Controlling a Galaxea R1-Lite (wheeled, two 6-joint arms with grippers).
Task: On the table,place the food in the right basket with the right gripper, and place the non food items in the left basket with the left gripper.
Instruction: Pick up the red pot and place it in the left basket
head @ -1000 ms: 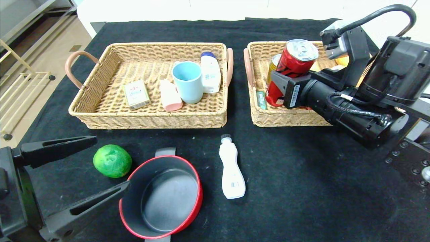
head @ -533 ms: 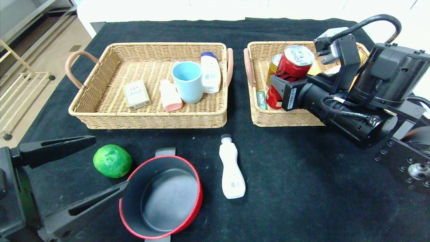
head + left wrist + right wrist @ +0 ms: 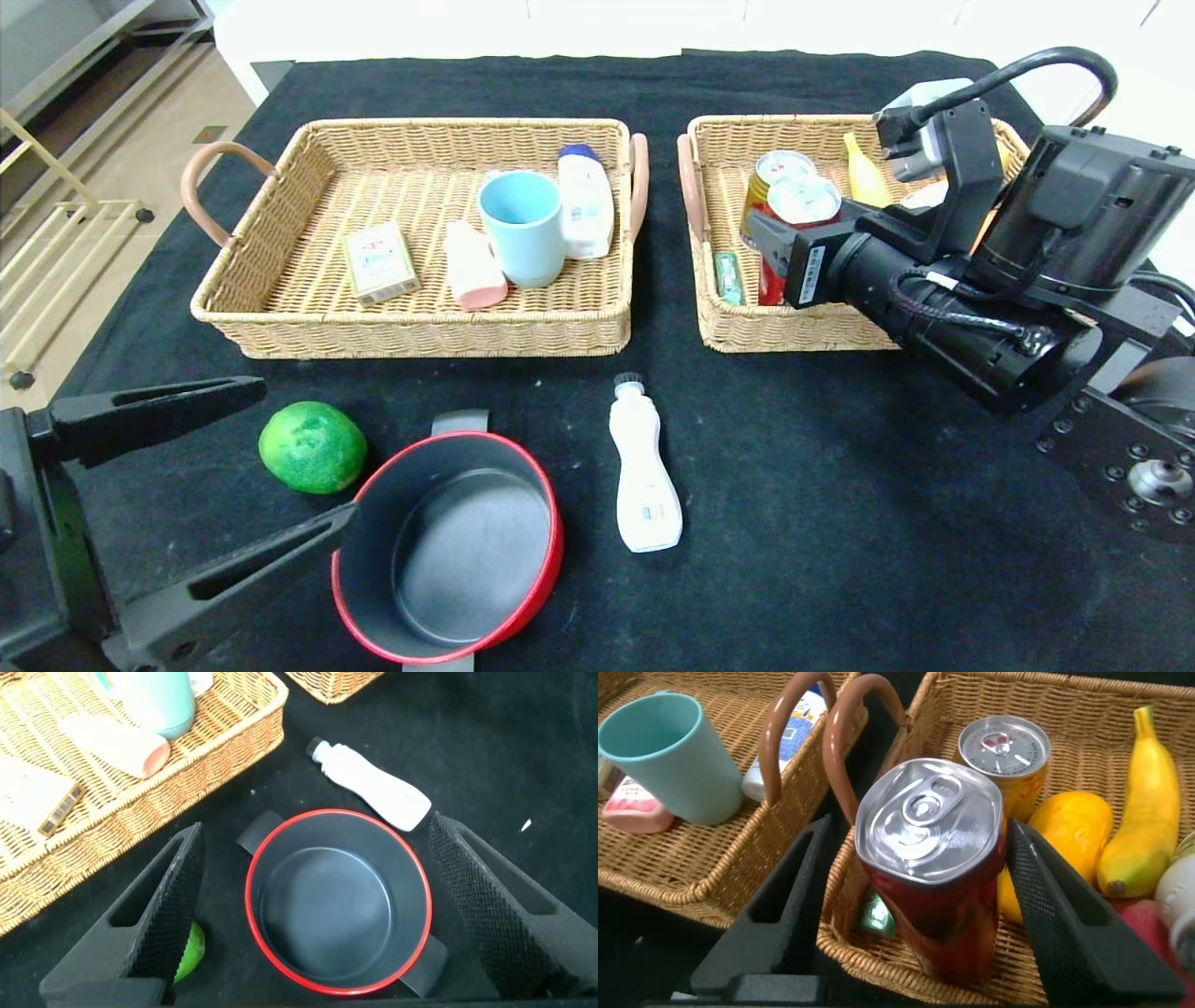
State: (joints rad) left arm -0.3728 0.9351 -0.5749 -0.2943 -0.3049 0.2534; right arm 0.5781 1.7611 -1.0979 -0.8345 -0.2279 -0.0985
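Black cloth covers the table (image 3: 840,523). From the head view, the left basket (image 3: 280,322) holds a small card box (image 3: 378,263), a pink tube (image 3: 472,268), a blue cup (image 3: 522,227) and a white lotion bottle (image 3: 584,200) leaning just behind the cup. The right basket (image 3: 719,327) holds a red can (image 3: 801,207) standing upright, a yellow can (image 3: 773,173) touching it behind, a banana (image 3: 864,175) and a small green packet (image 3: 727,277) by the near wall. The right gripper (image 3: 794,252) reaches into this basket at the red can. In front of the left basket lie a green lime (image 3: 313,446), a red-rimmed pot (image 3: 448,546) and a white bottle (image 3: 642,469) on its side. The left gripper (image 3: 210,485) waits near the pot, fingers wide apart.

The left wrist view shows the pot (image 3: 338,901) between the spread fingers (image 3: 159,910), untouched, with the white bottle (image 3: 374,782) beyond it.

The right wrist view shows the red can (image 3: 936,863) between the fingers (image 3: 775,905), which stand apart with a gap only on the left side of it. Behind it sit the yellow can (image 3: 1006,758), a mango (image 3: 1064,831) and the banana (image 3: 1139,803).
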